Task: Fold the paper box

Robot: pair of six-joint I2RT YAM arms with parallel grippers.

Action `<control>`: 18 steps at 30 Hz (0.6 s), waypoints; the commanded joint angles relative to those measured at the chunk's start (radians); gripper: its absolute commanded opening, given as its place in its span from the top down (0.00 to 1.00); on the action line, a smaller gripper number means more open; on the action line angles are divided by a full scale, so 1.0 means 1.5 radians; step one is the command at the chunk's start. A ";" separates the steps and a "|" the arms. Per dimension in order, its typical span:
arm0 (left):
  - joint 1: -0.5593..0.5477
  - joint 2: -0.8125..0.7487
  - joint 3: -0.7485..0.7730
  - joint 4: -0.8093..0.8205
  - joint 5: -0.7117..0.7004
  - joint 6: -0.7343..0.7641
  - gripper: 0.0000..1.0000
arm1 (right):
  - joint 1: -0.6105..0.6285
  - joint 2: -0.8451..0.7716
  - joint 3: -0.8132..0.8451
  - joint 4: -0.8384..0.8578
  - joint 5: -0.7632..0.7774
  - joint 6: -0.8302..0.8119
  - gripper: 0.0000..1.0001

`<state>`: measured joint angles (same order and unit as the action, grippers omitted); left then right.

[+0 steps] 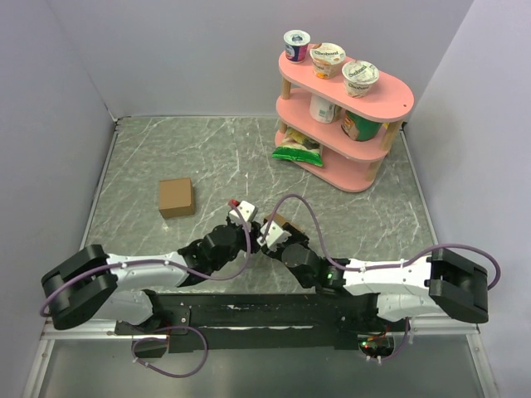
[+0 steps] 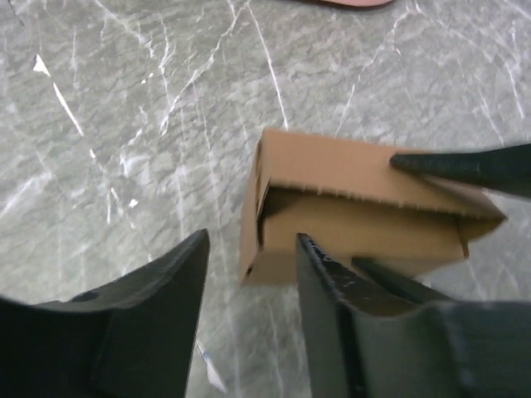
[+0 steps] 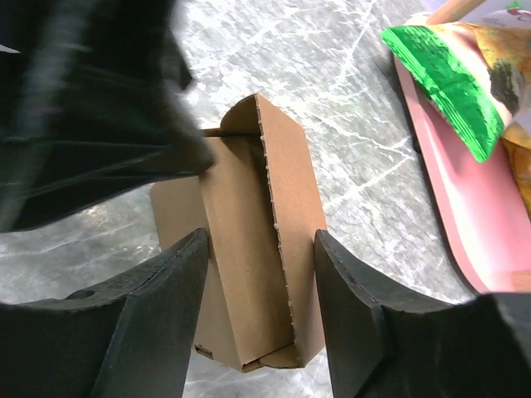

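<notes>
The paper box [image 3: 257,249], plain brown cardboard partly folded into a small carton, is held above the marble table. My right gripper [image 3: 259,240] straddles it with both fingers pressed on its opposite sides. In the left wrist view the box [image 2: 357,207] sits just ahead, with one right fingertip [image 2: 465,166] lying on its top edge. My left gripper [image 2: 251,240] is open, and its right finger [image 2: 332,298] is against the box's near face. In the top view both grippers meet at the table's middle, left [image 1: 249,225] and right [image 1: 272,230], and only a brown corner of the box [image 1: 284,220] shows.
A neat brown cardboard cube [image 1: 176,197] sits to the left of the arms. A pink three-tier shelf [image 1: 397,106] with yogurt cups and cans stands at the back right. A green snack bag [image 1: 299,151] lies at its foot. White walls close in the table.
</notes>
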<state>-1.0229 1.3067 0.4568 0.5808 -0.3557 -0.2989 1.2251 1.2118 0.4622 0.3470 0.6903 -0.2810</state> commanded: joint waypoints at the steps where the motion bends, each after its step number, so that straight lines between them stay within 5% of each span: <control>1: -0.004 -0.061 -0.034 -0.039 0.028 0.002 0.44 | 0.003 0.010 0.002 0.027 0.055 0.002 0.43; 10: 0.016 -0.171 -0.020 -0.138 0.044 -0.073 0.38 | 0.014 0.051 0.019 0.032 0.072 0.002 0.42; 18: 0.174 -0.140 0.051 -0.104 0.282 -0.195 0.33 | 0.023 0.053 0.015 0.044 0.086 -0.004 0.35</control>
<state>-0.8322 1.0653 0.4728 0.3504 -0.1516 -0.4892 1.2461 1.2839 0.4717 0.4042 0.7940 -0.2874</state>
